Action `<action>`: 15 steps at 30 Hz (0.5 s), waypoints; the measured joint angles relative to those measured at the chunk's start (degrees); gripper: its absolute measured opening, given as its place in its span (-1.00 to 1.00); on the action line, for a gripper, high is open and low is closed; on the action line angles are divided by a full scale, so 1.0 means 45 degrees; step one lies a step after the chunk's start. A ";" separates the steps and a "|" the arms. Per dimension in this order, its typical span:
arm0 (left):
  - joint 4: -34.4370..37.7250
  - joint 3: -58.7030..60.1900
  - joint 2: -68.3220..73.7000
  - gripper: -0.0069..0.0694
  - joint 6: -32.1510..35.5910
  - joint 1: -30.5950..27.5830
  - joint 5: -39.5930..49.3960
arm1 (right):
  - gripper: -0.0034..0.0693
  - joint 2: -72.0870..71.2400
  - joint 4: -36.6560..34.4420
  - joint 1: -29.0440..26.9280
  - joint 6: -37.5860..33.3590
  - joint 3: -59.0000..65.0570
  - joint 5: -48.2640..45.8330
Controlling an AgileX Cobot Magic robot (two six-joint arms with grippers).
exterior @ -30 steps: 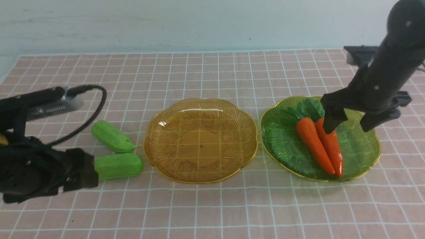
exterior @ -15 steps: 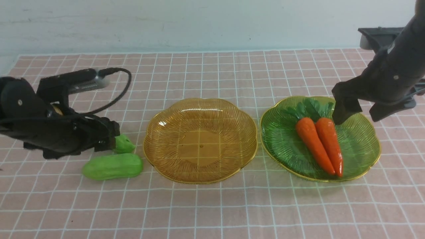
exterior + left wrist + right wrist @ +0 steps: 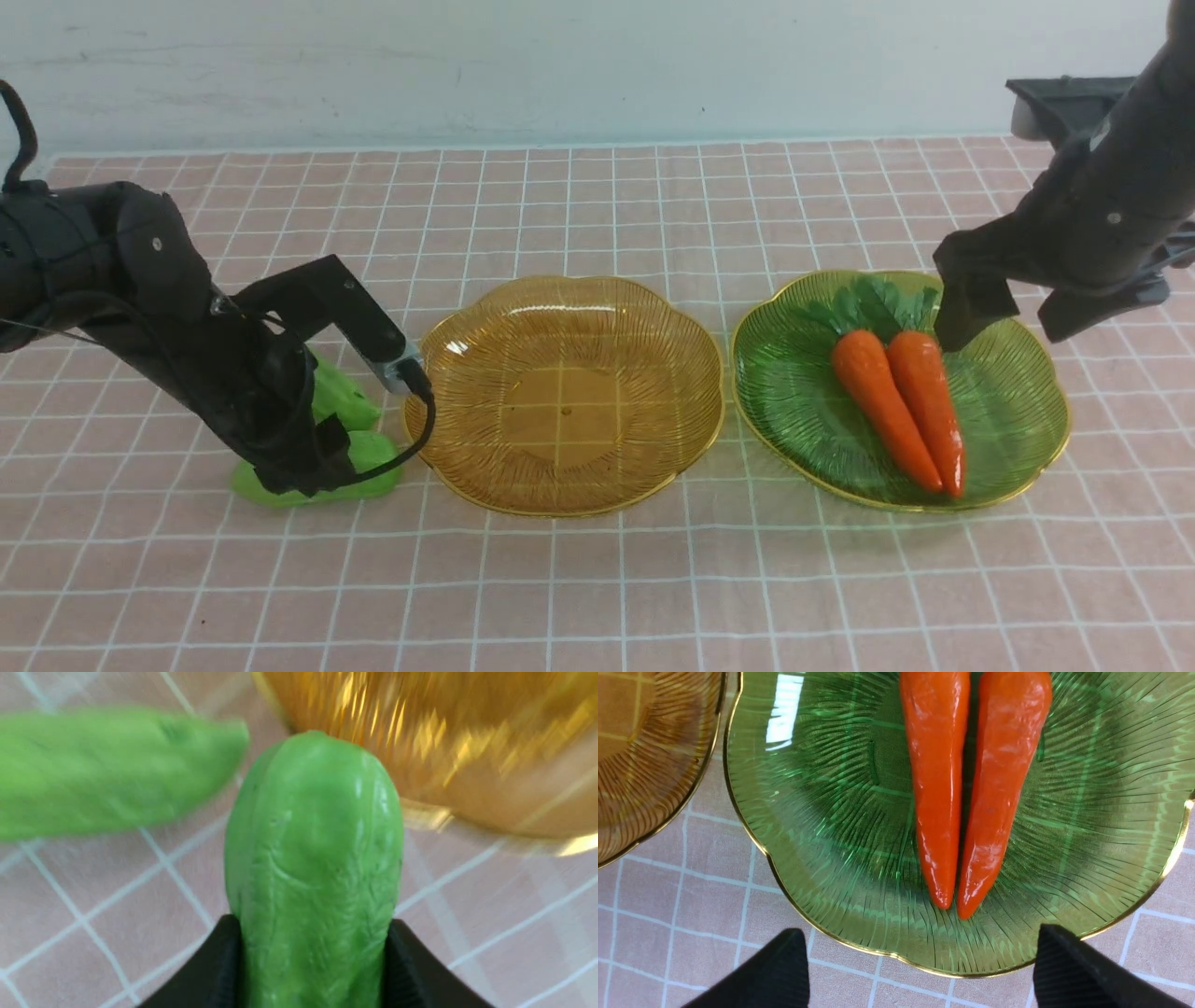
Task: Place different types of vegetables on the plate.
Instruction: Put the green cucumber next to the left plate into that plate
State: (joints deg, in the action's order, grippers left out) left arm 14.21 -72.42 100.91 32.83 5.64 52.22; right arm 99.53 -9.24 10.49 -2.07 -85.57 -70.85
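Note:
Two light-green cucumbers lie left of the amber plate (image 3: 560,401). My left gripper (image 3: 313,467) is shut on the near cucumber (image 3: 373,457), low at the table. In the left wrist view this cucumber (image 3: 313,858) sits tight between both black fingers (image 3: 219,961). The far cucumber (image 3: 341,397) lies just behind and also shows in the left wrist view (image 3: 103,765). Two orange carrots (image 3: 882,406) (image 3: 929,401) lie side by side on the green plate (image 3: 1008,420). My right gripper (image 3: 1006,327) hangs open and empty above the plate's far side.
The amber plate holds nothing and its rim (image 3: 444,742) is close to the held cucumber's tip. The right wrist view shows the carrots (image 3: 936,788), the green plate (image 3: 831,835) and the amber plate's edge (image 3: 644,742). A pink checked cloth covers the table.
My left arm swung up and over the cucumbers and came down onto the near one, now gripping it. My right gripper lifted off the carrots a second ago and has since stayed still.

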 joint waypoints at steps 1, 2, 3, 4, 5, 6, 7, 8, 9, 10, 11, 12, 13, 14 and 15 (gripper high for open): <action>0.0447 -0.0390 -0.0160 -0.09 -0.0551 0.0016 0.0151 | 0.71 0.0000 -0.0027 0.0000 0.0000 0.0000 0.0000; 0.1033 -0.0784 -0.0244 -0.09 -0.0939 0.0081 0.0129 | 0.71 0.0000 -0.0108 0.0000 0.0000 0.0000 0.0000; 0.1641 -0.1064 -0.0244 -0.09 -0.1277 0.0232 -0.0110 | 0.71 0.0000 -0.0152 0.0000 0.0000 0.0000 0.0000; 0.2268 -0.1204 -0.0162 -0.09 -0.1468 0.0444 -0.0500 | 0.71 0.0000 -0.0236 0.0000 0.0000 0.0000 0.0000; 0.2795 -0.1241 -0.0037 -0.08 -0.1517 0.0675 -0.0964 | 0.71 0.0000 -0.0283 0.0000 0.0000 0.0000 0.0000; 0.3348 -0.1268 0.0218 -0.07 -0.1522 0.1032 -0.1471 | 0.71 0.0000 -0.0334 0.0000 0.0000 0.0000 0.0000; 0.3608 -0.1284 0.0438 -0.05 -0.1522 0.1285 -0.1784 | 0.71 0.0000 -0.0366 0.0000 0.0000 0.0000 0.0000; 0.3817 -0.1284 0.0707 0.01 -0.1522 0.1566 -0.2026 | 0.71 0.0000 -0.0376 0.0000 0.0000 0.0000 0.0000; 0.3944 -0.1284 0.0958 0.06 -0.1558 0.1785 -0.2200 | 0.71 0.0000 -0.0376 0.0000 0.0000 0.0000 0.0000; 0.4032 -0.1284 0.1197 0.15 -0.1756 0.1952 -0.2322 | 0.71 0.0000 -0.0381 0.0000 0.0000 0.0000 0.0000; 0.4149 -0.1284 0.1362 0.26 -0.2128 0.2026 -0.2409 | 0.71 0.0000 -0.0381 0.0000 0.0000 0.0000 0.0000; 0.4313 -0.1284 0.1436 0.38 -0.2639 0.2022 -0.2425 | 0.71 0.0000 -0.0381 0.0000 0.0000 0.0000 0.0000; 0.4624 -0.1284 0.1480 0.54 -0.3684 0.1911 -0.2442 | 0.71 0.0000 -0.0381 0.0000 0.0000 0.0000 0.0000; 0.4931 -0.1289 0.1496 0.65 -0.4857 0.1636 -0.2469 | 0.71 0.0000 -0.0381 0.0000 0.0000 0.0000 0.0000; 0.5087 -0.1299 0.1496 0.75 -0.5916 0.1357 -0.2483 | 0.71 0.0000 -0.0381 0.0000 0.0000 0.0000 0.0000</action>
State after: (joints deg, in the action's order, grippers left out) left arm 37.10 -78.27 107.64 6.21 11.75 41.05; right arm 99.53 -10.96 10.49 -2.07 -85.57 -70.85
